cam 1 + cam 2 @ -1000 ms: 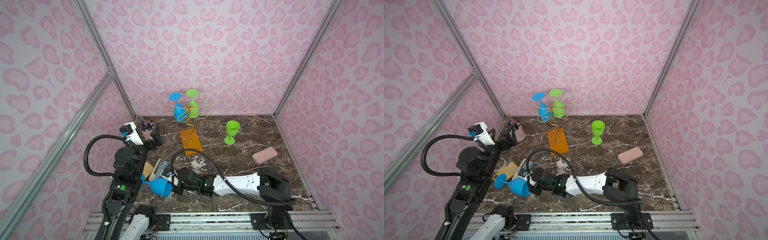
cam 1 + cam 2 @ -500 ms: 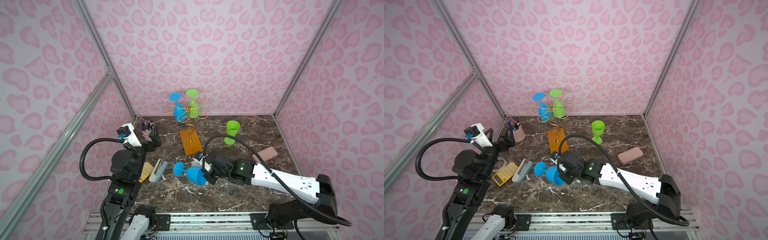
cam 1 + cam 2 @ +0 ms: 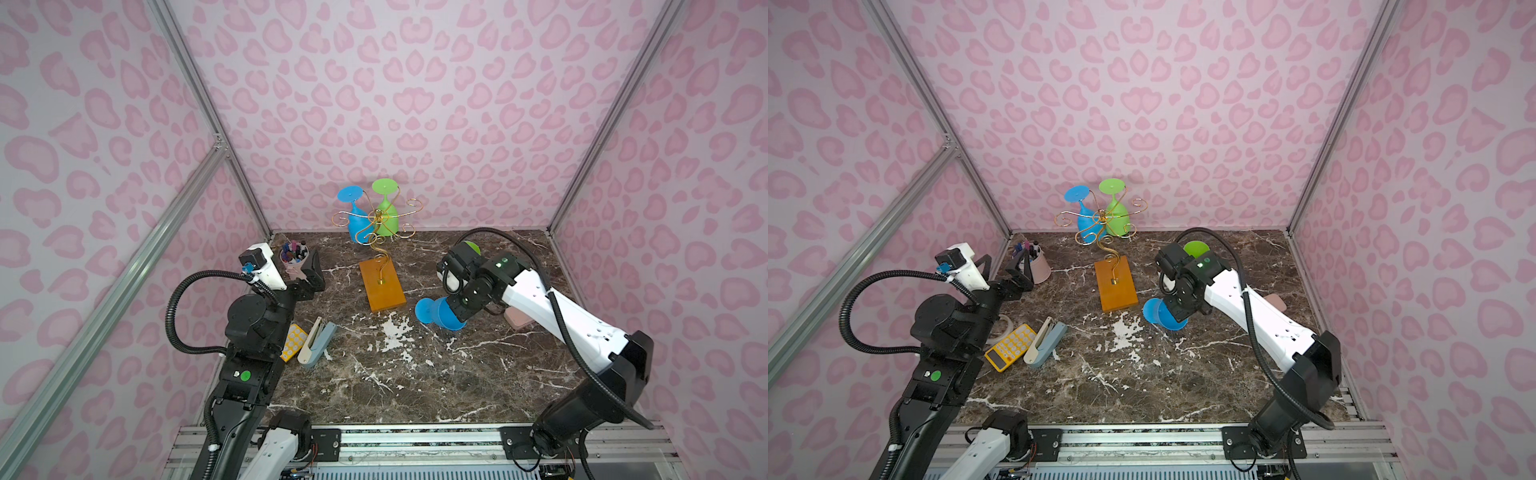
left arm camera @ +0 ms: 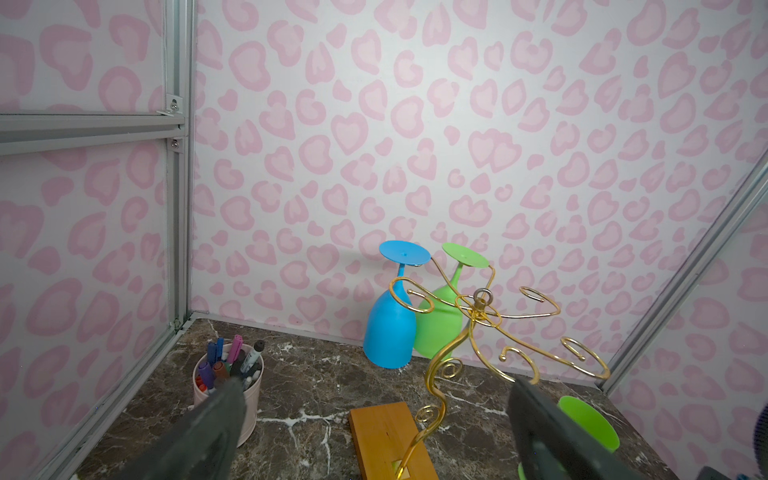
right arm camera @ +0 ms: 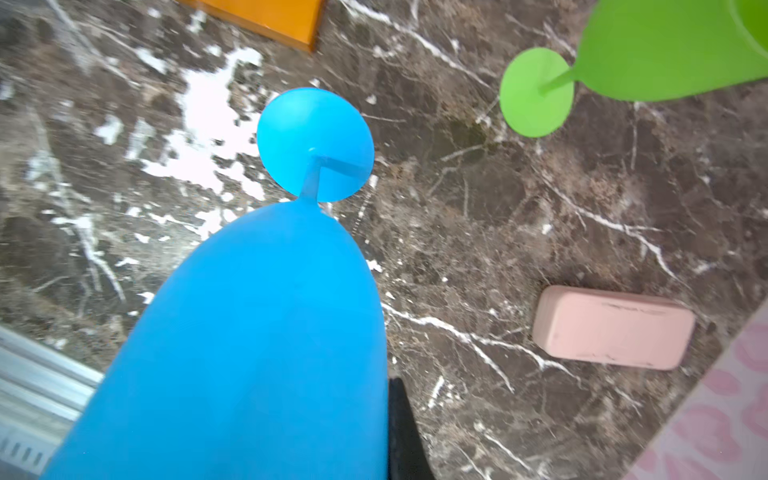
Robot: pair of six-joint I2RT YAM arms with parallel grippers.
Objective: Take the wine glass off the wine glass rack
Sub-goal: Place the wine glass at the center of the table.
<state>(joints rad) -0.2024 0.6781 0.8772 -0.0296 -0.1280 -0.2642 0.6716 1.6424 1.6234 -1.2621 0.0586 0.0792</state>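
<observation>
**Top views**
- Item 1, wine glass rack [image 3: 382,291] [image 3: 1115,291]: I see it in both top views, upright mid-bench, gold wire on an orange wooden base.
  - Two glasses hang upside down, side by side, from its far arms: the hanging blue glass [image 3: 356,222] and the hanging green glass [image 3: 387,220].
- Item 2, blue wine glass [image 3: 438,316] [image 3: 1160,313]: it is off the rack and tilted. It sits just beside the near right corner of the base, with its foot toward that base.
  - I read the right gripper [image 3: 458,312] as clamped on its bowl.
- Item 3, left gripper [image 3: 311,276]: the jaws are spread wide and hold nothing. It is close to the pen cup [image 3: 293,257] at the far left.
- Item 4, bench [image 3: 395,374] sundries:
  - The yellow calculator [image 3: 1011,347] and stapler [image 3: 1046,343] lie together near the left arm.
  - The standing green glass [image 3: 1196,248] is behind the right arm.
  - The pink case [image 3: 1277,301] is largely hidden under that arm.

**Left wrist view**
- Both fingers [image 4: 208,432] stand apart with nothing between them.
- Ahead I count the wine glass rack [image 4: 473,324] with the hanging blue glass [image 4: 390,328] and hanging green glass [image 4: 440,328] on it.
- The pen cup [image 4: 245,399] and the standing green glass [image 4: 586,419] are also in view.

**Right wrist view**
- The blue wine glass [image 5: 249,332] fills the frame, bowl nearest and foot out over the marble. I cannot tell whether the foot touches.
- One dark finger [image 5: 401,424] shows beside the bowl.
- The standing green glass [image 5: 665,54] is upright and the pink case [image 5: 611,328] lies flat, the two apart.
- A corner of the rack's base [image 5: 266,16] shows at the frame's edge.
</observation>
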